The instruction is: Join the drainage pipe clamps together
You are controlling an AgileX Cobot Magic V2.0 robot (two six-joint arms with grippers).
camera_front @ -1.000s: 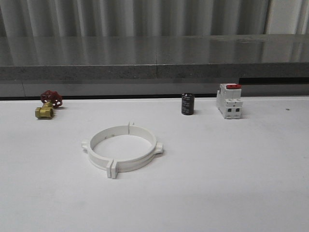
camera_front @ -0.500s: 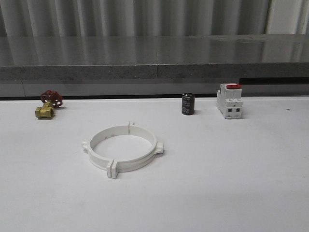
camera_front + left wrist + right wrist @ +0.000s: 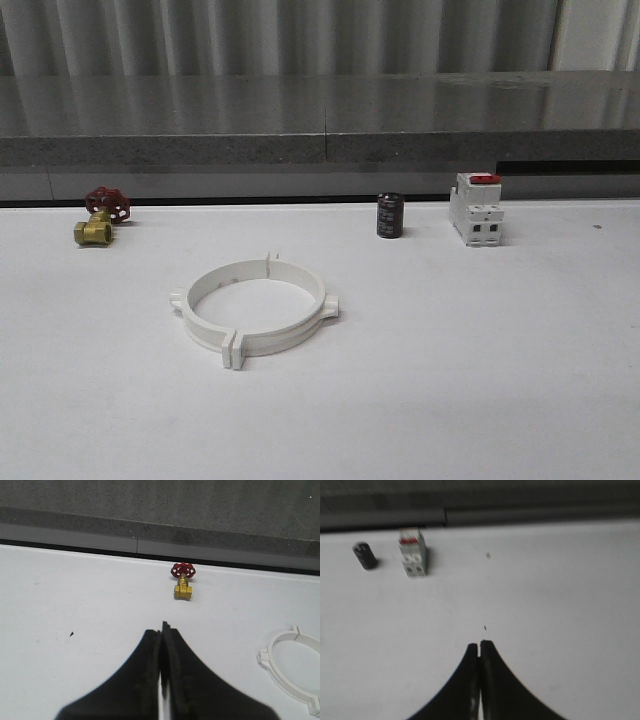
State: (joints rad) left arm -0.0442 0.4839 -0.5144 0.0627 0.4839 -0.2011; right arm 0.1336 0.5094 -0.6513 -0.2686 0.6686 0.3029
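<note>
Table (image 3: 480, 380), a broad white matte surface, carries everything, with a grey speckled stone ledge (image 3: 320, 120) running along its far edge. Next in size are the drainage pipe clamps (image 3: 254, 309), two white plastic half-ring bands lying flat, left of the table's middle. Their flat end tabs meet at about 12 o'clock and 7 o'clock of the ring, so they form a wide ring, with small lugs sticking out at 3 and 9 o'clock; whether the tabs are latched cannot be told. In the left wrist view part of the ring (image 3: 292, 667) shows.

The left end effector (image 3: 162, 630), black with tapering fingers, is pressed closed and holds nothing. The right end effector (image 3: 479, 647) is likewise closed on nothing.

From the ring, a white rectangular breaker block with a red switch (image 3: 476, 209) stands upright at about 2 o'clock, well apart. Any printing on it is too small to read. A brass valve with a red handwheel (image 3: 100, 215) lies at 10 o'clock. A small black cylindrical capacitor (image 3: 390, 215) stands at 1 o'clock, just left of the breaker; its pale markings are illegible.
</note>
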